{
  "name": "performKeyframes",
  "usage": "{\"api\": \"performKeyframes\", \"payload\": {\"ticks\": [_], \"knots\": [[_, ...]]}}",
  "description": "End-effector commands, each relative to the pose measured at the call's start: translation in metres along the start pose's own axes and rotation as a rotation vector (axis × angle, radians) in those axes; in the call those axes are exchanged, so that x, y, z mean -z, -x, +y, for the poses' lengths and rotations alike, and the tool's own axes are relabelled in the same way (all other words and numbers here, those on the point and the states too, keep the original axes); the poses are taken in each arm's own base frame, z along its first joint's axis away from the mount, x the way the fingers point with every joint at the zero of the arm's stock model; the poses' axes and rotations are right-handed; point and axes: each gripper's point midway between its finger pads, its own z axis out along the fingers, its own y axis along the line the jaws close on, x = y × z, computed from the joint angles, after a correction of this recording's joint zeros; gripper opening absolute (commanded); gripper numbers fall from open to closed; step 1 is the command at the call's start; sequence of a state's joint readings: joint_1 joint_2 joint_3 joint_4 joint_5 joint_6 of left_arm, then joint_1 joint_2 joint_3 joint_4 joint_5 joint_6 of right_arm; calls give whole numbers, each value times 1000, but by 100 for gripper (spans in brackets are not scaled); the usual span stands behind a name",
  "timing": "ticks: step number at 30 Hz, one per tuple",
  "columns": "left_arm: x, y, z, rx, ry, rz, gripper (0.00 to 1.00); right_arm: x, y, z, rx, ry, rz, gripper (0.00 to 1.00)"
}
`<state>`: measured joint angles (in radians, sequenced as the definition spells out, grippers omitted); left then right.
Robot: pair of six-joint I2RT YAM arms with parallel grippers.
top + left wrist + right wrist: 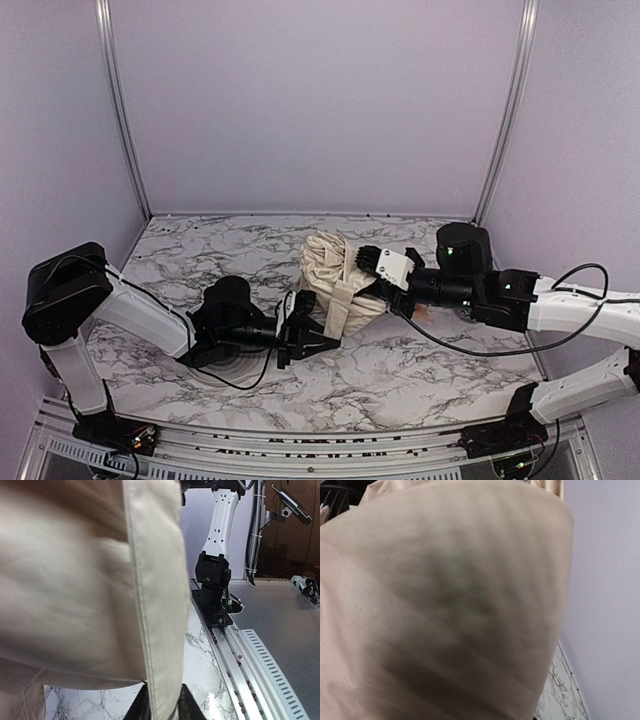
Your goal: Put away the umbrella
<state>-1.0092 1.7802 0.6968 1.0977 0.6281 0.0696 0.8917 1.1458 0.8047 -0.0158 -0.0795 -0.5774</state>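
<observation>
The umbrella (335,275) is matt, finely woven cream cloth, the table (420,370) smooth and marble-patterned, the rail (260,670) bare metal.

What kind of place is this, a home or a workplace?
Most likely a robot test cell in a laboratory, not a home: a marble-patterned table enclosed by plain lilac panels on aluminium posts, with two robot arms bolted to a metal rail.

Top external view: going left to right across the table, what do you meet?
In order: left arm → left gripper → umbrella → right gripper → right arm.
</observation>
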Motion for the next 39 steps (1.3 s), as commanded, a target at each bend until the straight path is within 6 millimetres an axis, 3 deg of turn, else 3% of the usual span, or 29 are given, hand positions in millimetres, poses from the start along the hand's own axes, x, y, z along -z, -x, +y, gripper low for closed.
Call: {"api": "performKeyframes", "payload": {"ticks": [1,4,10,13,17,20,22,27,31,39], "knots": [[-6,10,-6,5,-57,-34,0,19,48,-32,-12,-85,-146,0],[-7,6,-9,31,-76,-25,0,23,49,-43,-58,-108,-153,0],[-15,-5,-37,46,-156,19,0,43,30,-114,-277,-275,-158,0],[-26,-11,-53,5,-202,85,0,54,30,-139,-330,-323,-191,0],[-13,-30,-46,-34,-177,151,0,65,48,-137,-296,-250,-252,0],[9,-61,-28,-33,-122,248,0,76,55,-129,-256,-194,-245,0],[16,-78,-14,-41,-94,333,0,86,65,-116,-199,-125,-266,0],[27,-80,36,-70,9,396,0,107,93,-50,-95,253,-371,0],[31,-78,59,-124,49,412,0,117,85,-4,-58,464,-386,0],[15,-73,119,-196,87,440,0,122,91,78,69,761,-449,0]]}}
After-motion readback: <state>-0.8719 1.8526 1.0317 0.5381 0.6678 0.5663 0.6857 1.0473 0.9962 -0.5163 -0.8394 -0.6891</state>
